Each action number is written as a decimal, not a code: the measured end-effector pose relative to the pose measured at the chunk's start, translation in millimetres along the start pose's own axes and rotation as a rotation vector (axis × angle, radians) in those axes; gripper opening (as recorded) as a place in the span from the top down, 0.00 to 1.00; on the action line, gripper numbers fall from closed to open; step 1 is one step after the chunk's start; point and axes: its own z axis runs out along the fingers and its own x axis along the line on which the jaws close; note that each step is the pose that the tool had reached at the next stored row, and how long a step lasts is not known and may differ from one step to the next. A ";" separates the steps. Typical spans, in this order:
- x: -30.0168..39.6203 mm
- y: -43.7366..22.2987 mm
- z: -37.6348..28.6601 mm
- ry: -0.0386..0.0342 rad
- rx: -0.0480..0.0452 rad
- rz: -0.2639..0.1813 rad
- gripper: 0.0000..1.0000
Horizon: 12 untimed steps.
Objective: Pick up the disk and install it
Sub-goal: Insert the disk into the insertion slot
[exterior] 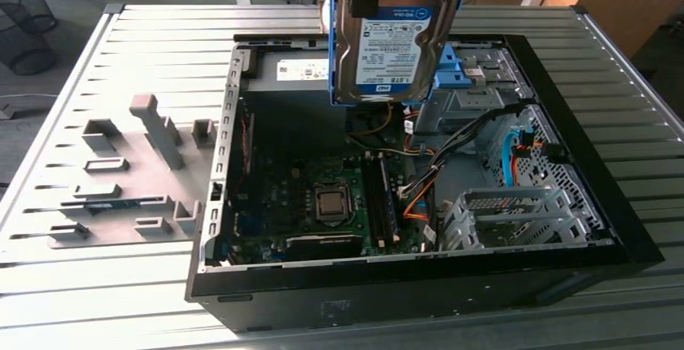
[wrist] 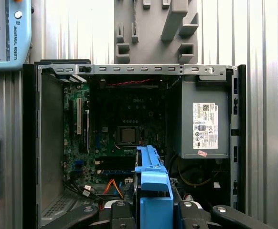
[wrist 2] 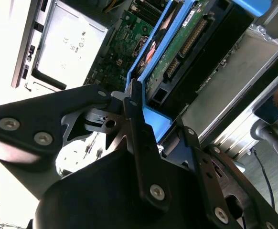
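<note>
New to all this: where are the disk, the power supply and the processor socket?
disk [exterior: 393, 46]: exterior view, on its white-and-blue label.
power supply [wrist: 203, 90]: first wrist view, bare grey casing.
processor socket [exterior: 331, 203]: exterior view, its middle.

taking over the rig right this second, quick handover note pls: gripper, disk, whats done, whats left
Gripper: shut on the disk, fingers clamped on its blue carrier.
Disk: off the table, held in the air above the open computer case, label facing the exterior view. In that view it hangs in front of the metal drive bay.
Done: the pick-up.
Left: the install. The disk is not seated in the case yet.
</note>
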 end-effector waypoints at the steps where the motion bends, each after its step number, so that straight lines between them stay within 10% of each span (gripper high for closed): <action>1: 0.0 0.0 0.0 0.0000 0.0000 0.000 0.64; 11: 0.0 -0.5 0.0 0.0000 0.0000 0.000 0.64; 12: -0.3 -12.7 -0.2 0.0001 0.0000 0.000 0.64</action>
